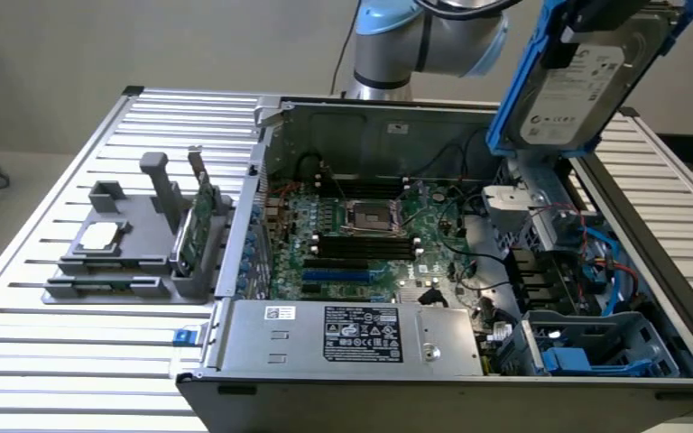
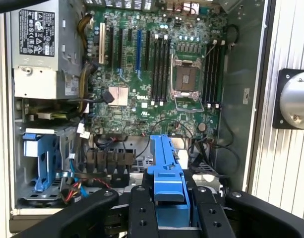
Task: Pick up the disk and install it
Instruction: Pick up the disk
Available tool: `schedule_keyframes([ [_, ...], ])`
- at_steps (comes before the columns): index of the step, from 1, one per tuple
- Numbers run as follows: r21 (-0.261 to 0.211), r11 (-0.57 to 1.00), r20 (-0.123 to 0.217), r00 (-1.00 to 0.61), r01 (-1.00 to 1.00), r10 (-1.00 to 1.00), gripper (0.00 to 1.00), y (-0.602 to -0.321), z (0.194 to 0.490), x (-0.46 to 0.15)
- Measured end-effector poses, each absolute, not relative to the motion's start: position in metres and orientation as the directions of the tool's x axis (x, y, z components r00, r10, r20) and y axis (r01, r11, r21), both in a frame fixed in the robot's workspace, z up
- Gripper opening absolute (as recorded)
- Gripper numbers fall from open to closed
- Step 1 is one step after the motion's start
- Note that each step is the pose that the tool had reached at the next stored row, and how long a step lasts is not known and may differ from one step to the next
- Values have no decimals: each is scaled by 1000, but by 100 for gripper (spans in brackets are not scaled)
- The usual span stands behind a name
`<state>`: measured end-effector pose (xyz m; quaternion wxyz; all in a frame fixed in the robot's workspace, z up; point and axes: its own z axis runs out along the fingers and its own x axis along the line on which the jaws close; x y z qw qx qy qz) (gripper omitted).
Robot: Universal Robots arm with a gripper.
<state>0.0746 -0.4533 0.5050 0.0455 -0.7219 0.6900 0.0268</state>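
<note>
The disk (image 1: pixel 577 90), a silver-grey hard drive with a white label and blue carrier rails, hangs tilted high above the far right corner of the open computer case (image 1: pixel 245 236). My gripper (image 1: pixel 602 20) grips it from above, shut on it. In the wrist view the disk's blue rail (image 2: pixel 166 166) sits between my black fingers (image 2: pixel 142 213), with the motherboard (image 2: pixel 156 74) far below. The blue drive cage (image 1: pixel 594 347) stands in the case's near right corner and appears as the same cage (image 2: pixel 40 158) in the wrist view.
A grey holder (image 1: pixel 130 244) at the exterior view's left carries a small silver chip (image 1: pixel 100 236) and an upright green card (image 1: pixel 202 212). The power supply (image 1: pixel 359 334) fills the case's near side. Cables (image 1: pixel 563 271) run beside the drive cage. The arm's base (image 2: pixel 295 99) stands behind the case.
</note>
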Motion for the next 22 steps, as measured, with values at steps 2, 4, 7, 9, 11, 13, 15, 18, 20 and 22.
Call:
schedule_keyframes([
  [2, -29, -44, -101, 46, -999, -994, 33, -461, 505, 76],
  [4, -29, -44, -101, 46, -999, -994, 33, -470, 505, 78],
  [7, -29, -44, -101, 46, -999, -994, 33, -482, 505, 80],
  [9, -29, -44, -101, 47, -999, -994, 33, -490, 505, 82],
  [11, -29, -44, -101, 46, -999, -994, 33, -499, 505, 83],
  [13, -29, -44, -101, 46, -999, -994, 33, -507, 505, 85],
  [15, -29, -44, -101, 46, -999, -994, 33, -516, 505, 86],
  [18, -29, -44, -101, 46, -999, -994, 33, -529, 505, 88],
  [20, -29, -44, -101, 46, -999, -994, 33, -537, 505, 89],
  [22, -29, -44, -101, 46, -999, -994, 33, -546, 504, 90],
])
